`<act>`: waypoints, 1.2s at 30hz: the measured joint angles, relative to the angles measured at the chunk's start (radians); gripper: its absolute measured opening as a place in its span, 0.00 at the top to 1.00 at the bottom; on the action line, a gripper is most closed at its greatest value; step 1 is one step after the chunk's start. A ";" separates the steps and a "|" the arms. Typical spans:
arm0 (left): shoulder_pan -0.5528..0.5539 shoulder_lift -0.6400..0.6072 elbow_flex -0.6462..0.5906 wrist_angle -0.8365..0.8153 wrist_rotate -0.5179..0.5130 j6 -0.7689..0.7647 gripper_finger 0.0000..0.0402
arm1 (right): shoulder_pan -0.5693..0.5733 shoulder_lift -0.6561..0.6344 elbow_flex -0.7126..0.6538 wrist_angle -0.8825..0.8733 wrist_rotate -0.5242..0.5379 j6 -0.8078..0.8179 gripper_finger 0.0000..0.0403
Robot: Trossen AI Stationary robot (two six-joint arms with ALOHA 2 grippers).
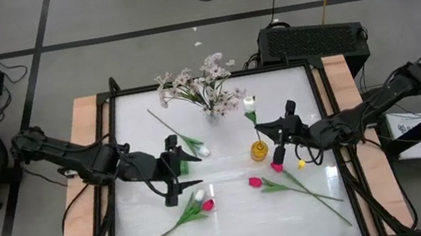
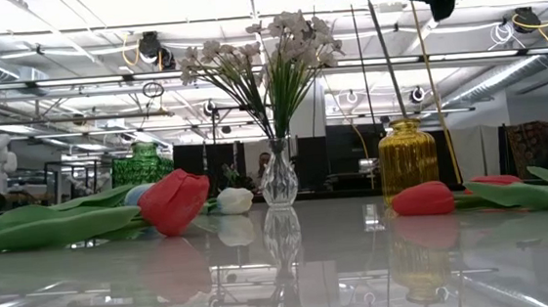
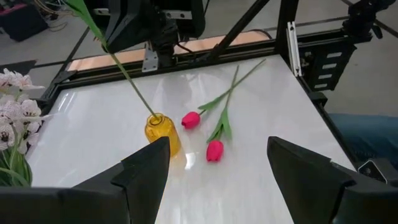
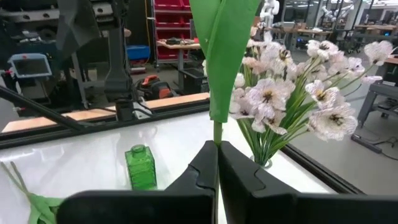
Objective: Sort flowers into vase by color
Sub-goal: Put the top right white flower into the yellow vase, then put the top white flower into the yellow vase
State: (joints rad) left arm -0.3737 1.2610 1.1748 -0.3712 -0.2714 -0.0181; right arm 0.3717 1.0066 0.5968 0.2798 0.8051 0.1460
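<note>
Three vases stand on the white table (image 1: 236,217). A clear glass vase (image 2: 278,178) at 12 o'clock already carries the bushy spray of pale pinkish-white blossoms (image 1: 198,81), so that colour looks sorted. A squat amber glass vase (image 1: 260,151) sits right of centre. A green glass bottle vase (image 4: 140,167) shows clearly only in the right wrist and low views.

Right tool (image 1: 282,133) is closed on the green stem (image 4: 217,134) of a white tulip (image 1: 249,104). The stem is held steeply, its lower end entering the amber vase's mouth, probably so it drops in without snagging the leaves. Bloom points toward 12 o'clock in the high view.

Right arm reaches in from 3 o'clock, forearm high and nearly level, wrist well above the amber vase and to its right.

Left tool (image 1: 176,175) hangs wide open and holds nothing. Its arm comes in from 9 o'clock, tool left of centre, facing the amber vase, apparently waiting.

Still lying flat:
- a white tulip (image 1: 200,150) just beyond the left tool
- a white and magenta pair (image 1: 201,202) at 6 o'clock
- two magenta-pink tulips (image 3: 203,134) at 4 o'clock, near the amber vase, stems trailing toward the right front corner.

Judgement: one colour done, the white lot begun, magenta untouched.
</note>
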 joint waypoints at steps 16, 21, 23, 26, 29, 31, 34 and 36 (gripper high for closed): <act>0.000 0.000 0.000 -0.179 -0.118 -0.001 0.31 | 0.000 0.054 0.000 -0.063 0.001 0.047 0.90; 0.000 -0.020 0.000 -0.231 -0.251 -0.029 0.31 | 0.000 0.047 0.000 -0.074 0.000 0.053 0.83; 0.001 -0.039 0.000 -0.286 -0.296 -0.054 0.31 | 0.000 0.037 0.000 -0.072 0.001 0.053 0.80; 0.000 -0.065 0.000 -0.403 -0.326 -0.113 0.31 | 0.006 0.020 0.000 -0.074 0.001 0.053 0.77; -0.002 -0.098 -0.021 -0.508 -0.358 -0.164 0.31 | 0.020 -0.010 0.000 -0.073 0.001 0.053 0.74; -0.003 -0.126 -0.067 -0.534 -0.381 -0.176 0.31 | 0.033 -0.031 0.000 -0.075 0.001 0.053 0.73; 0.011 -0.180 -0.149 -0.531 -0.389 -0.159 0.31 | 0.056 -0.062 0.000 -0.075 0.001 0.052 0.72; 0.037 -0.215 -0.192 -0.528 -0.390 -0.159 0.33 | 0.072 -0.083 0.000 -0.075 0.001 0.052 0.72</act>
State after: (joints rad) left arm -0.3362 1.0459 0.9831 -0.8992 -0.6609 -0.1768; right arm 0.4436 0.9240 0.5964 0.2050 0.8061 0.1976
